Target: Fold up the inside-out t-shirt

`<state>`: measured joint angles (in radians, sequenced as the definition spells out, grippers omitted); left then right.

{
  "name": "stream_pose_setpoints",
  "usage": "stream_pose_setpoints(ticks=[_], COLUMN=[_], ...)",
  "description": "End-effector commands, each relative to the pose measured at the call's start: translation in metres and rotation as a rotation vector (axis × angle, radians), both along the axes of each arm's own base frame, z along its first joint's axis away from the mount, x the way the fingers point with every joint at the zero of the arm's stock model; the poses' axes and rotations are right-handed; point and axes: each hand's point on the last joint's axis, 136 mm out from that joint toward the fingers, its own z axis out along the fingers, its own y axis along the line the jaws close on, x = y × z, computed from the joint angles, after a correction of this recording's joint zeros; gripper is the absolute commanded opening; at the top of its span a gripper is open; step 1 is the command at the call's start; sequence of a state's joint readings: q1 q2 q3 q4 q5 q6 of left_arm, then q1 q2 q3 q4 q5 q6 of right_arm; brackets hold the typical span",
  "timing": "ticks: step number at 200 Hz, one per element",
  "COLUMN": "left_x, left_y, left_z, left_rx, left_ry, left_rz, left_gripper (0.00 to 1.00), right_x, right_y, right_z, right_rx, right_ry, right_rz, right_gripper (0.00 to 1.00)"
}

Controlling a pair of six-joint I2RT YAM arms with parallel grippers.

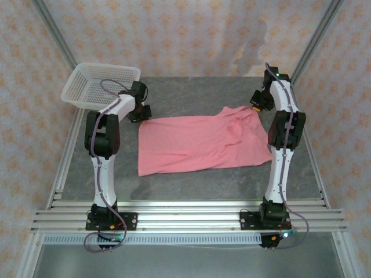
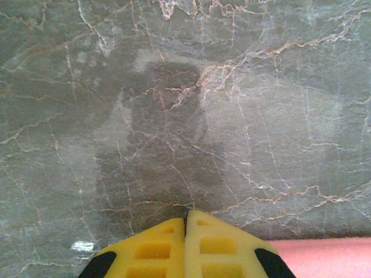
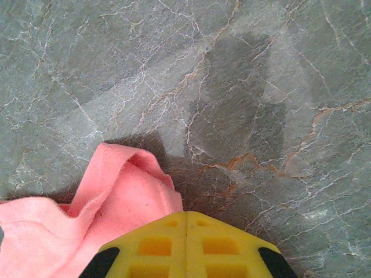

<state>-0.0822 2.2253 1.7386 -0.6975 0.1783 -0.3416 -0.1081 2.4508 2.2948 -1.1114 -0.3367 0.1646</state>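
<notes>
The salmon-pink t-shirt (image 1: 203, 142) lies spread flat across the middle of the grey marble table, with wrinkles bunched toward its far right corner. My left gripper (image 1: 139, 111) holds the shirt's far left corner. Its yellow fingers (image 2: 156, 249) are pressed together and shut with the thin edge of the corner between them, and a strip of the shirt (image 2: 324, 258) shows to their right. My right gripper (image 1: 255, 104) is at the far right corner, also shut. A raised fold of the shirt (image 3: 130, 185) lies beside its left finger (image 3: 151, 246), with the corner held between the tips.
A white plastic mesh basket (image 1: 101, 84) sits at the far left corner of the table, behind the left arm. Bare marble table (image 1: 197, 92) stretches beyond the shirt. Metal frame rails (image 1: 185, 211) run along the near edge and sides.
</notes>
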Motion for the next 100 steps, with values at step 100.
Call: stream_pose_setpoints(ticks=[100], left_x=[-0.049], left_y=[0.026], left_z=[0.074], left_rx=[-0.167], left_ry=[-0.126], left_rz=[0.225], left_gripper=[0.0], right_x=[-0.04], right_y=[-0.014], right_z=[0.03], right_rx=[-0.034], right_ry=[-0.036], right_rz=[-0.058], right_gripper=[0.0])
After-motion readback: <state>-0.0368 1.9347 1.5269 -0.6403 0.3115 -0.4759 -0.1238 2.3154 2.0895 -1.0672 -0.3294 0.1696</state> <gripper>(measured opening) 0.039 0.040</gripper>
